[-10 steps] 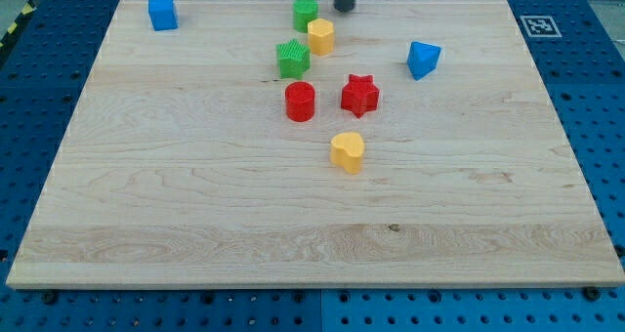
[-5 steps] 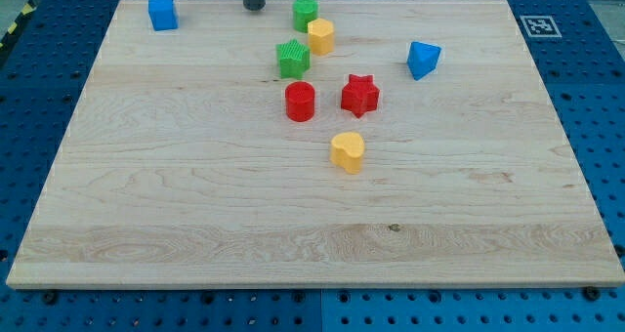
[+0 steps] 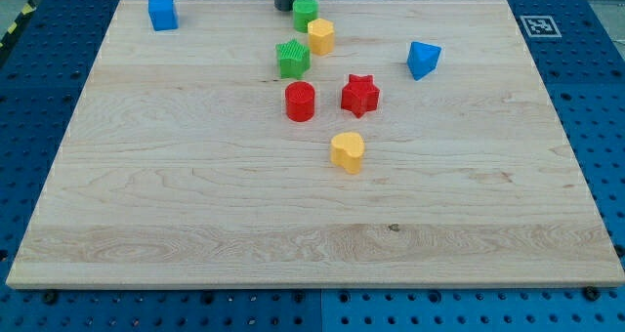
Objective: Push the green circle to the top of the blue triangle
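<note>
zero progress so far: green circle (image 3: 306, 13) sits at counter (image 3: 195, 195) top edge, well left of blue triangle (image 3: 423, 59), my tip (image 3: 283, 7) just beside its left; no claw fitted.

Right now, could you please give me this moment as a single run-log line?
tip: at view's top edge, just left of green circle | yellow block: beside circle, lower right | blue triangle: far right, apart | push: not yet done

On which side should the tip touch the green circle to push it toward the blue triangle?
On its left side. The green circle lies left of the blue triangle, and my tip is already just beside its left edge. The yellow block sits close below-right, so push rightward along the top.
</note>
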### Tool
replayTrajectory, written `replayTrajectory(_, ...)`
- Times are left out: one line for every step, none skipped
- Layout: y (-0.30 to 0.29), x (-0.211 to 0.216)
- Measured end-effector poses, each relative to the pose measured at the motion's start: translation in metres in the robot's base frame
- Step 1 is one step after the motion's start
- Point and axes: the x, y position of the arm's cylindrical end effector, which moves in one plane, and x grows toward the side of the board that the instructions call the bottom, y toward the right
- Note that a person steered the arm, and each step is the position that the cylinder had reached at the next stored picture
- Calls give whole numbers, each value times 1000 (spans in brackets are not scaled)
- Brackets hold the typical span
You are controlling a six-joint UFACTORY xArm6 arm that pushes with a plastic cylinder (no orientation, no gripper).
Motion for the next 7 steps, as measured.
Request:
replayTrajectory(-7, 0)
replayTrajectory(-7, 6)
replayTrajectory(-7, 13)
replayTrajectory(-7, 18)
replayTrajectory(-7, 21)
replayTrajectory(0, 22)
replayTrajectory(19, 24)
